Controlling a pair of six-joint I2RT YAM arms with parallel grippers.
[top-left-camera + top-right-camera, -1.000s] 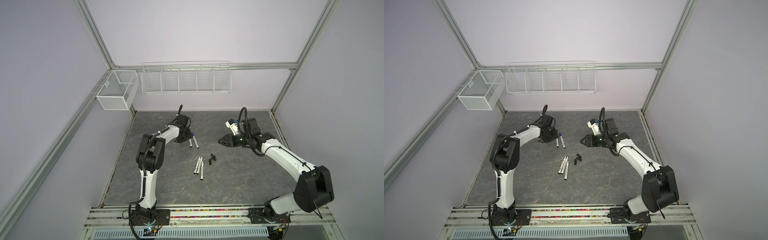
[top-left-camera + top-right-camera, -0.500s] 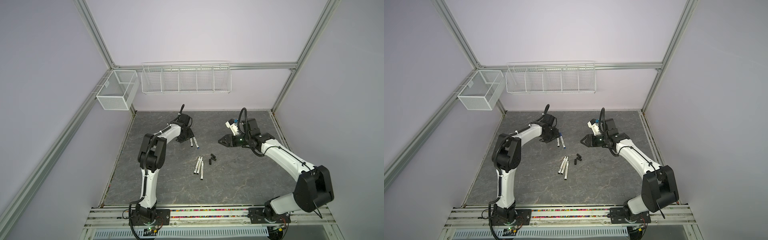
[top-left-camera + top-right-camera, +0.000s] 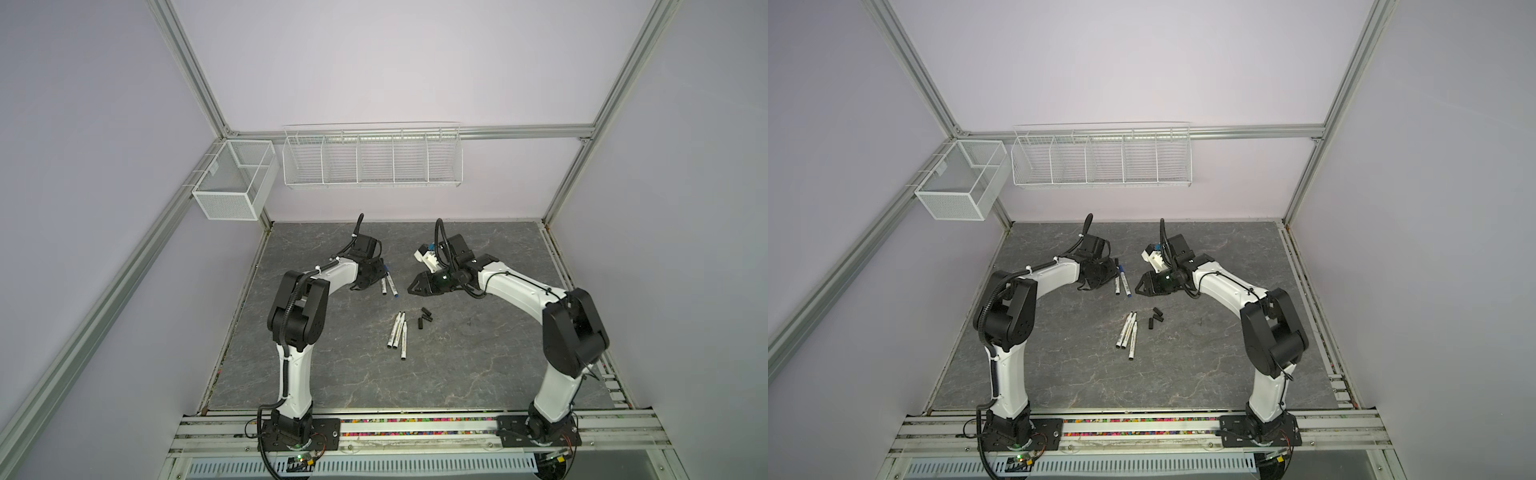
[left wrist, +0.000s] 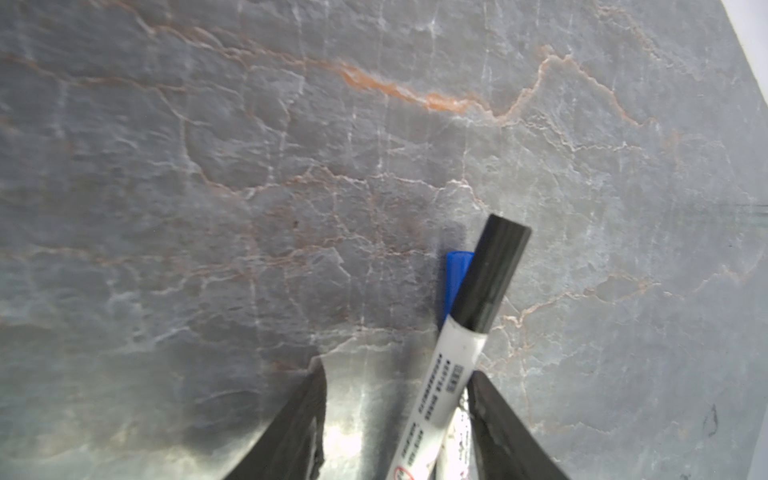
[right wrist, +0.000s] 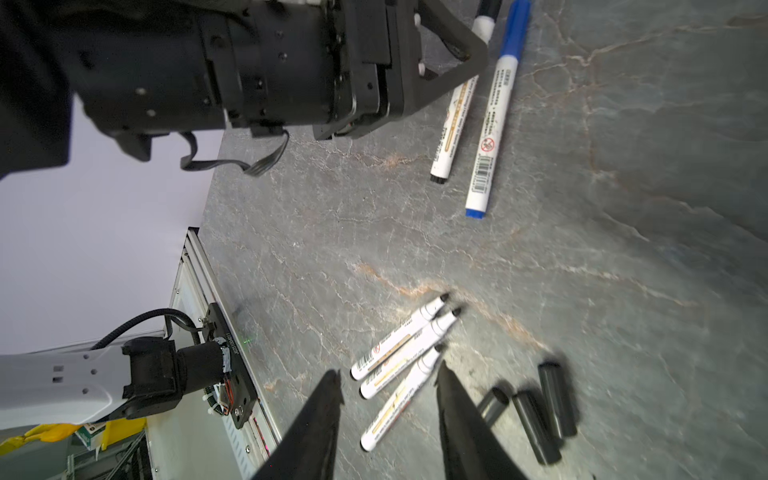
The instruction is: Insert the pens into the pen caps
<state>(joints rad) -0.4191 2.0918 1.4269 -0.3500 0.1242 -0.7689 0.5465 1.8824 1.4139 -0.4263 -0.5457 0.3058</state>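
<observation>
Two capped pens lie side by side at the back of the table: one with a black cap (image 3: 384,286) (image 5: 453,124) and one with a blue cap (image 3: 392,288) (image 5: 492,124). My left gripper (image 4: 395,372) (image 3: 370,274) is low over them, jaws apart. The black-capped pen (image 4: 446,374) lies between the fingers against one of them, unclamped. Three uncapped pens (image 3: 397,330) (image 5: 405,353) lie together mid-table, with three black pen caps (image 3: 424,319) (image 5: 534,428) beside them. My right gripper (image 5: 388,370) (image 3: 415,288) hovers open and holds nothing.
A wire basket (image 3: 232,183) hangs on the left wall and a long wire rack (image 3: 372,160) on the back wall above the table. Aluminium frame rails (image 3: 415,428) run along the table's front edge, where both arm bases are mounted.
The left wrist has shifted slightly over the two capped pens. The right arm has moved lower and toward the middle; the loose pens and the caps stand as before.
</observation>
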